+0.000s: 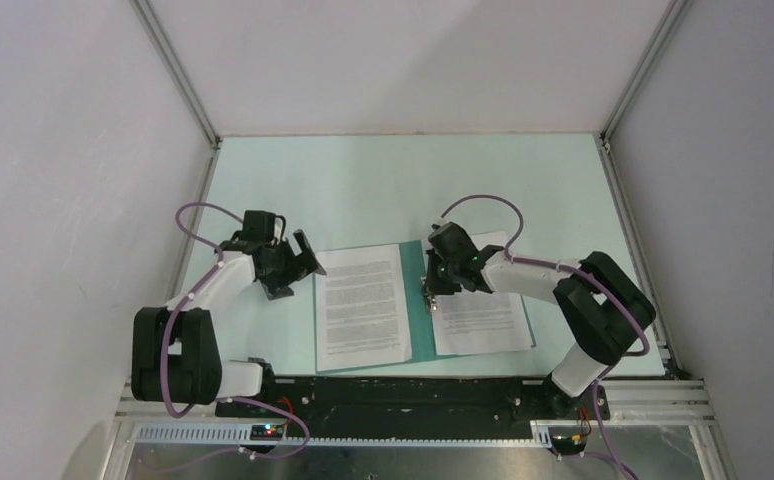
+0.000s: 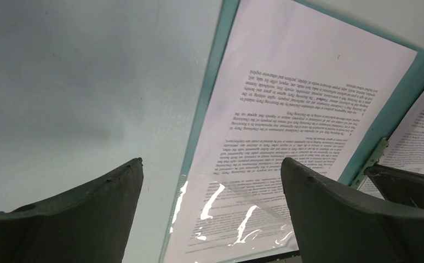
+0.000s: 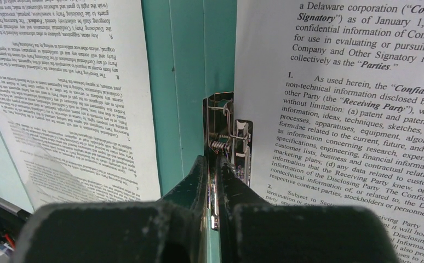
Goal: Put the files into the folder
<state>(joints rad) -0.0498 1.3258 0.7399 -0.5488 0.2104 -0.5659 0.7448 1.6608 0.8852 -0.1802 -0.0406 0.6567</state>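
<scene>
The dark teal folder [image 1: 419,300] lies open on the pale mint table. One printed sheet [image 1: 361,305] lies on its left cover, and its near corner sits under a clear corner pocket [image 2: 242,213]. The other sheet [image 1: 483,318] lies on the right cover. My right gripper [image 1: 430,296] is down at the spine, shut on the lever of the metal clip [image 3: 226,131]. The right sheet's edge [image 3: 336,109] sits beside the clip. My left gripper [image 1: 306,256] is open and empty, just off the folder's left edge [image 2: 207,98], fingers [image 2: 116,192] wide apart.
Grey enclosure walls stand on the left, the back and the right. A black base rail [image 1: 403,390] runs along the near edge, just below the folder. Bare mint tabletop [image 1: 403,190] stretches behind the folder.
</scene>
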